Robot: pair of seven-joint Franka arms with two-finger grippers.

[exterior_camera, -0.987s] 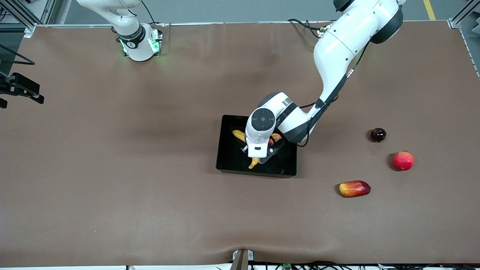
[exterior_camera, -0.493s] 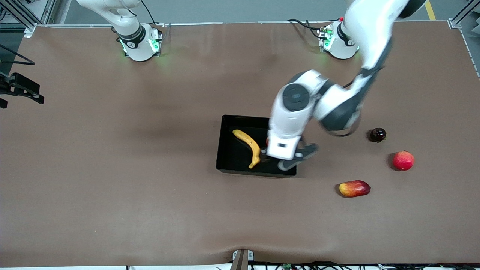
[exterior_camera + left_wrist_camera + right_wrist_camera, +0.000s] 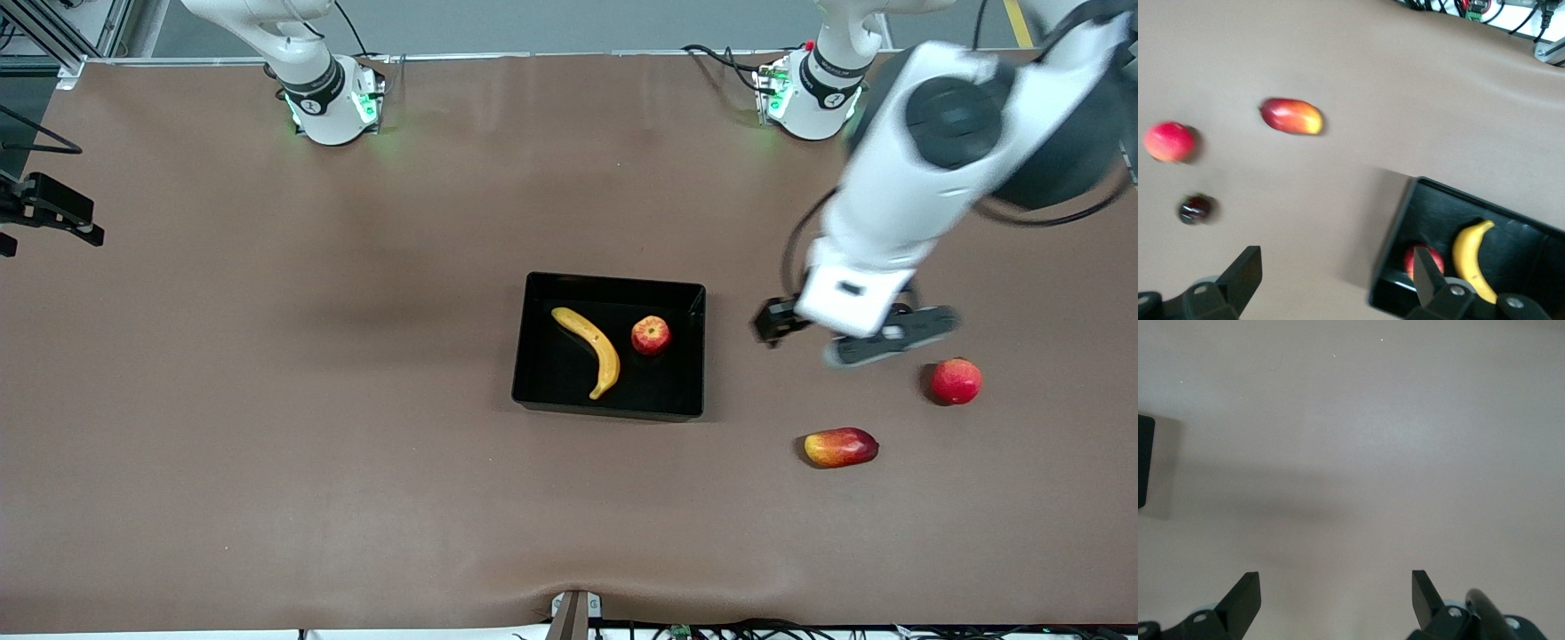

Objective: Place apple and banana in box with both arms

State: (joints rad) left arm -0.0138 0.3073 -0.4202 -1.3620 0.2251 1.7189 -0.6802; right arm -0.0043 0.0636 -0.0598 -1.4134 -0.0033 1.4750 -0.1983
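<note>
The black box (image 3: 557, 378) sits mid-table. The yellow banana (image 3: 591, 348) and the small red apple (image 3: 651, 335) lie in it, side by side and apart. My left gripper (image 3: 836, 336) is open and empty, up in the air over bare table between the box and the loose fruits. The left wrist view shows the box (image 3: 1395, 263), the apple (image 3: 1419, 257) and the banana (image 3: 1471, 257) past my open left gripper (image 3: 1337, 270). My right gripper (image 3: 1336, 597) is open and empty over bare table; its fingers show at the edge of the front view, and that arm waits.
A pinkish-red round fruit (image 3: 956, 380) and an oblong red-and-yellow fruit (image 3: 840, 446) lie toward the left arm's end of the table. A small dark fruit (image 3: 1196, 208) shows only in the left wrist view. The black thing at the table's edge is my right gripper.
My left gripper has risen out of the box and swung toward the left arm's end of the table. The apple stays in the box beside the banana.
</note>
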